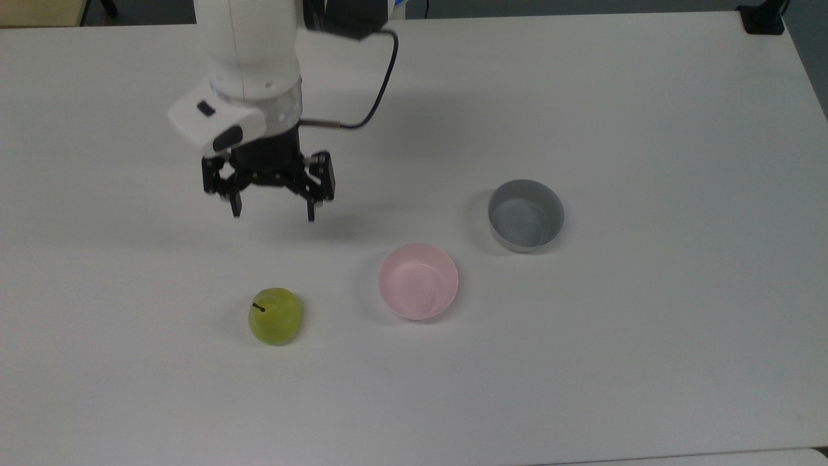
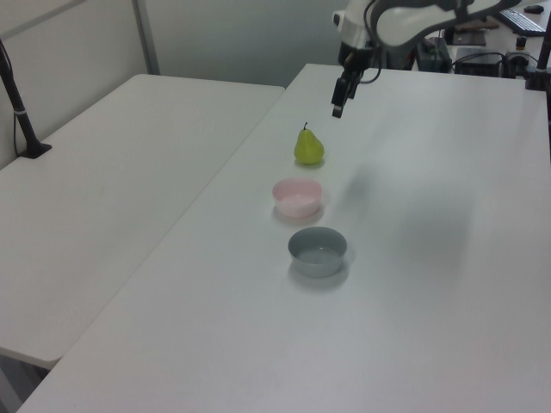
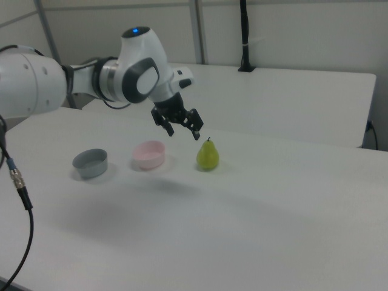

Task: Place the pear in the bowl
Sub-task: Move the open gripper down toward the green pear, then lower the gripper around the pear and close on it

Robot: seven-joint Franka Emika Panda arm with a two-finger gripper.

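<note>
Pear point(image 1: 275, 316) stands upright on the white desk point(image 1: 647, 356), its dark stem pointing up. Just beside it, on the top view's right, sits the pink bowl point(image 1: 418, 281), and further right the grey bowl point(image 1: 525, 215). The tool point(image 1: 273, 213) hangs in the air above the desk, apart from the pear, with its two fingers spread wide and nothing between them.

glossy pink bowl point(image 1: 418, 281), matt table point(image 1: 647, 356)
</note>
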